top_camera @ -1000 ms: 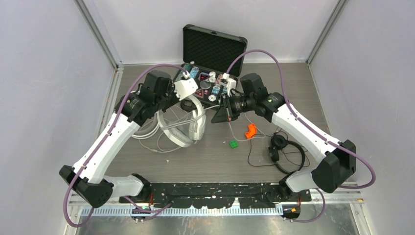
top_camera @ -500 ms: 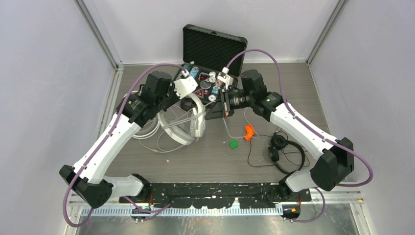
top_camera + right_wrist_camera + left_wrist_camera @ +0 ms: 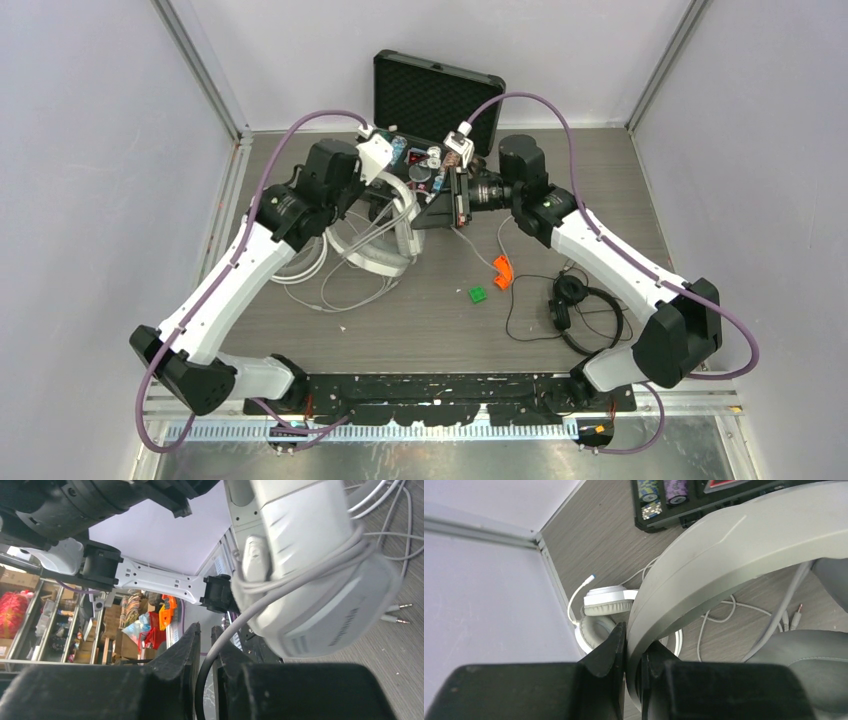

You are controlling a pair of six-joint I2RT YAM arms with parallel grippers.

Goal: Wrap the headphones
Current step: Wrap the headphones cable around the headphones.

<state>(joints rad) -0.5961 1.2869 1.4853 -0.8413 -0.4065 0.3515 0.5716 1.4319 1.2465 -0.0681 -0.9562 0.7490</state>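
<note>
The left gripper [image 3: 633, 642] is pinching the headband [image 3: 734, 540] of the white headphones [image 3: 372, 262]. They sit in the upper middle of the top view, just in front of the open case [image 3: 435, 95].

The right gripper [image 3: 206, 632] is just right of them. Its fingers are close together, and the grey cable [image 3: 300, 577] runs down between them. I cannot tell if they squeeze it. The cable loops around an ear cup [image 3: 320, 610].

Another white pair [image 3: 606, 607] lies on the table [image 3: 420, 330], left of the first pair. The black headphones [image 3: 570, 290] lie at the lower right, well apart from both.
</note>
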